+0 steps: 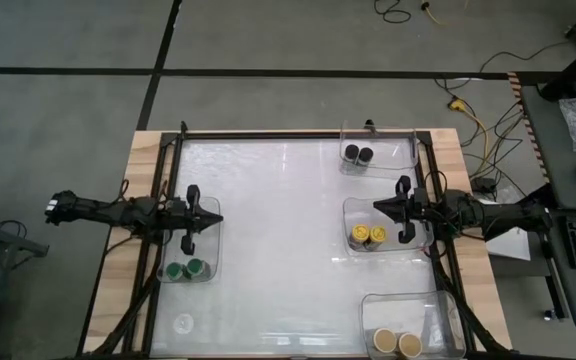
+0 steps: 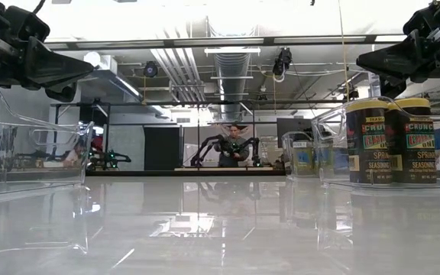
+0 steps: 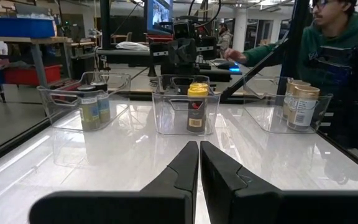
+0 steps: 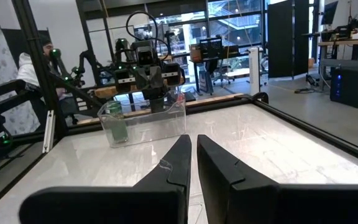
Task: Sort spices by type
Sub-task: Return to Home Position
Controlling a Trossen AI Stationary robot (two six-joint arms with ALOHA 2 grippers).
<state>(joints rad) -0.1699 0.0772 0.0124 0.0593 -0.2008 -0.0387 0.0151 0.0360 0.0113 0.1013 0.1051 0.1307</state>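
Seen from above, the white table (image 1: 278, 240) holds four clear bins (image 1: 438, 318): green-lidded jars (image 1: 185, 269) left; black-lidded jars (image 1: 358, 154), yellow-lidded jars (image 1: 368, 236) and tan-lidded jars (image 1: 396, 343) right. The wrist views show the left gripper (image 3: 198, 145) and right gripper (image 4: 193, 139) clenched, empty.

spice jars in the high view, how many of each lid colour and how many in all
black-lid jars: 2
yellow-lid jars: 2
green-lid jars: 2
tan-lid jars: 2
total: 8
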